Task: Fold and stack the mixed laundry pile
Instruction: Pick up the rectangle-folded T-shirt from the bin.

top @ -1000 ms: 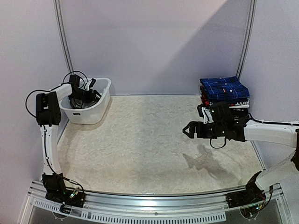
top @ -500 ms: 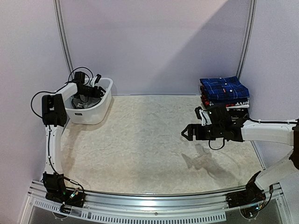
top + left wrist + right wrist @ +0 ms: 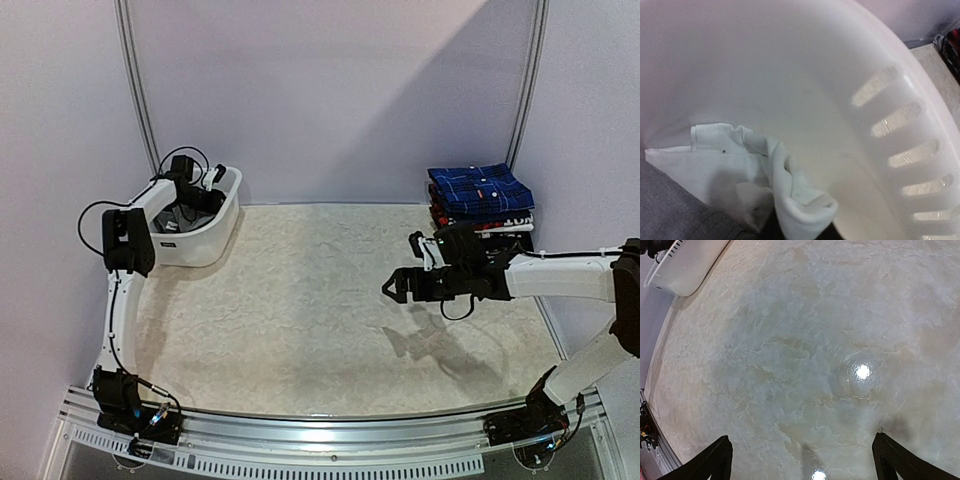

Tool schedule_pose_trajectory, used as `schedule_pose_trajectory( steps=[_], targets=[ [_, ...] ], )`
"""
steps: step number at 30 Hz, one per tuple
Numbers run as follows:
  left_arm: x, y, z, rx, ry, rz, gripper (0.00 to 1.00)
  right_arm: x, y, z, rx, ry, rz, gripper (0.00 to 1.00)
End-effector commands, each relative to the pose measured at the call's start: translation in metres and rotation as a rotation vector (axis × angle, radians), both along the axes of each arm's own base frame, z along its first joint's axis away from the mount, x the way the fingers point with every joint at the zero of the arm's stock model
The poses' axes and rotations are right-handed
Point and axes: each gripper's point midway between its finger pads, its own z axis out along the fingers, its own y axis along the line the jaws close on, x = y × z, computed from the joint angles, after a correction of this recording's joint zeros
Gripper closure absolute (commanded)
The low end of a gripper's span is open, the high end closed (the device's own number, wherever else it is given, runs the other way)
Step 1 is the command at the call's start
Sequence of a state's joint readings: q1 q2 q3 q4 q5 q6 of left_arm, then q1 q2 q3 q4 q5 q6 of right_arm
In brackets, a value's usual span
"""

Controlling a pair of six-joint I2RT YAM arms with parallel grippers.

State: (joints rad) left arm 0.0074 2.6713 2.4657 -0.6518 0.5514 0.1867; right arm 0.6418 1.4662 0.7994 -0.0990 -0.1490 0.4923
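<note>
Now my left gripper (image 3: 205, 190) hangs inside the basket (image 3: 200, 240), far-left corner; its jaws are nearly closed.
Crumpled white shirt (image 3: 765, 170) lies just below it, grey garment (image 3: 670, 210) alongside; right gripper (image 3: 392, 288) gapes wide.

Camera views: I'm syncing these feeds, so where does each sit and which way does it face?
Top external: high behind the bases, looking down over the table; both arms show, left gripper in the basket, right gripper above the table.
Left wrist: inside the basket, facing white cloth and grey cloth; no fingers clearly visible.
Right wrist: looking down at the table; both fingers show, spread.
Shared: top external and right wrist both see basket and table.
</note>
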Motion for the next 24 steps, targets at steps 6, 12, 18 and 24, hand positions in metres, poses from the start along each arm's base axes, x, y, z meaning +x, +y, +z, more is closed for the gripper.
schedule_pose_trajectory(
  steps=[6,12,18,24],
  targets=[
    [0.004,-0.025,0.028,-0.106,-0.063,-0.014,1.0,0.002,0.01,0.002,0.009,-0.007,0.028,0.01],
    [0.0,-0.011,0.086,-0.159,-0.149,0.081,1.0,0.001,0.009,0.005,0.012,-0.01,0.028,0.01],
    [-0.012,0.006,0.147,-0.107,-0.274,0.168,1.0,0.001,0.01,0.007,0.019,-0.012,0.029,0.01],
    [-0.028,0.016,0.201,-0.086,-0.361,0.225,1.0,0.001,0.011,0.01,0.026,-0.016,0.031,0.01]
  ],
)
